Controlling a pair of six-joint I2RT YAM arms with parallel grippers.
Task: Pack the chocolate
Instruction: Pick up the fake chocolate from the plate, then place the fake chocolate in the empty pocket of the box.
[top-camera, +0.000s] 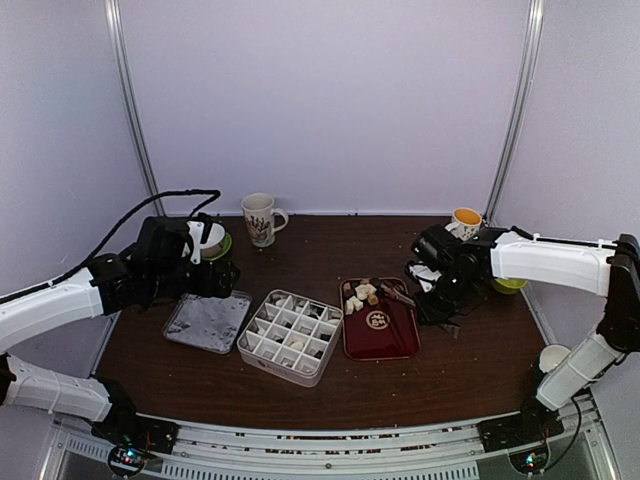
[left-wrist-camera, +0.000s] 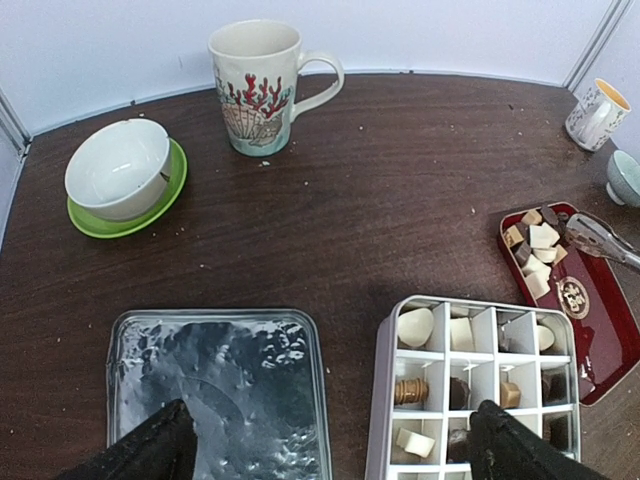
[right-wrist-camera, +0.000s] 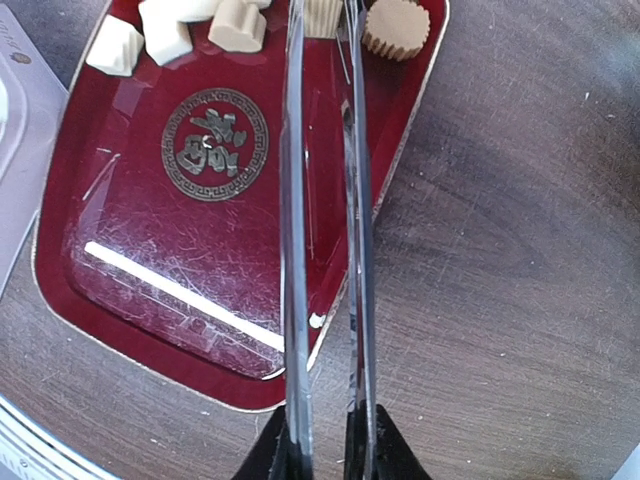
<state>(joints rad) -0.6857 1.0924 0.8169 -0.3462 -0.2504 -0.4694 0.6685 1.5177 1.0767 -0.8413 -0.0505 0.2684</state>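
Right wrist view: chocolate (right-wrist-camera: 165, 35) bunched at the frame's top edge on the red tray (right-wrist-camera: 150, 290), loose stock for packing. Tongs (right-wrist-camera: 295, 200) run straight up toward it, pinched in the right claw (right-wrist-camera: 325, 450) at bottom centre, broad tips for such small pieces. The tips are cropped, so any catch is unclear. Left claw (left-wrist-camera: 330, 445) spread wide, idle over the lid (left-wrist-camera: 220, 390).

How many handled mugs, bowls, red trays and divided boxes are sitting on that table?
Handled mugs: 2
Bowls: 3
Red trays: 1
Divided boxes: 1
Total: 7
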